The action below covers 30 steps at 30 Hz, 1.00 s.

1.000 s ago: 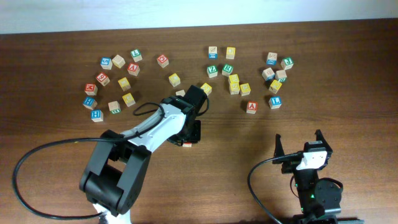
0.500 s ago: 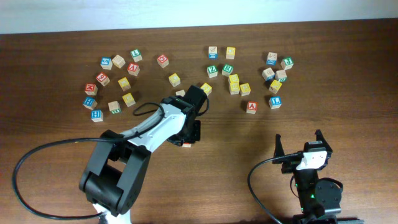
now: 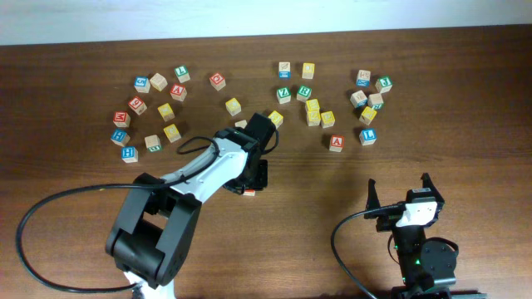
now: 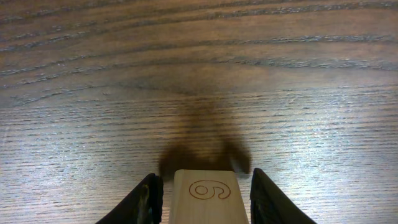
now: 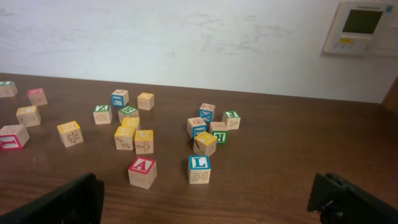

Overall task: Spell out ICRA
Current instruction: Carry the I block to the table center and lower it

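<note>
One cube (image 4: 206,198): inside my left claw (image 3: 250,188), middle of the table (image 3: 465,166), toward the near edge.
Left grip: a slim gap shows on each side; pressing or not, I cannot tell.
Right claw (image 3: 399,193): spread wide, empty, near right corner.
A (image 3: 336,142): far-edge side of my right claw, slightly nearer it than my left.
Views: the wrist shows a carved 6 or 9 on top; overhead shows a bit of red and a pale wooden side.

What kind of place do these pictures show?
Probably a robotics lab or test room: two robot arms with loose cables at a wooden table, a plain white wall with a control panel, and toy letter blocks set out as props.
</note>
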Motion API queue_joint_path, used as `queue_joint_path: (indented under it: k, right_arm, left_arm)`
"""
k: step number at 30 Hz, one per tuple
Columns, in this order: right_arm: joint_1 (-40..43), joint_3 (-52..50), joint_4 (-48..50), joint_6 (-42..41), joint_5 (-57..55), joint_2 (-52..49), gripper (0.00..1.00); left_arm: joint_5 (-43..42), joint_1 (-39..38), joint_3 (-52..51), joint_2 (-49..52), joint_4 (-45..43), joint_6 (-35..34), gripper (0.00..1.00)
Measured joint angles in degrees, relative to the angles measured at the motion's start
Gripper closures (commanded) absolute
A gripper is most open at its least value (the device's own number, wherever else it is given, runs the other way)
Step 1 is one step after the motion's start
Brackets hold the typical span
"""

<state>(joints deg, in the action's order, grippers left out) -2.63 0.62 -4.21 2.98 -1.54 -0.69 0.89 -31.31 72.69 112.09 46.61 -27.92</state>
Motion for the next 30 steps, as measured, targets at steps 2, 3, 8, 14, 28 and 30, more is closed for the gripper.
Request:
queue_joint_path:
  k: [2, 3, 8, 14, 28, 30]
  right_arm:
    - [0.0, 0.0, 0.0, 0.0, 0.0, 0.0, 0.02]
    - [0.0, 0.0, 0.0, 0.0, 0.0, 0.0, 0.02]
    - [0.0, 0.0, 0.0, 0.0, 0.0, 0.0, 0.02]
    - [0.0, 0.0, 0.0, 0.0, 0.0, 0.0, 0.02]
    - [0.0, 0.0, 0.0, 0.0, 0.0, 0.0, 0.02]
    - [0.0, 0.0, 0.0, 0.0, 0.0, 0.0, 0.02]
  left_arm:
    - [0.0, 0.0, 0.0, 0.0, 0.0, 0.0, 0.71]
    - [0.0, 0.0, 0.0, 0.0, 0.2, 0.0, 0.73]
    - [0.0, 0.0, 0.0, 0.0, 1.7, 0.0, 0.74]
    - [0.0, 0.0, 0.0, 0.0, 0.7, -0.5, 0.72]
    - [-0.2, 0.0, 0.0, 0.0, 0.5, -4.5, 0.68]
    - [-0.2, 0.0, 0.0, 0.0, 0.5, -4.4, 0.57]
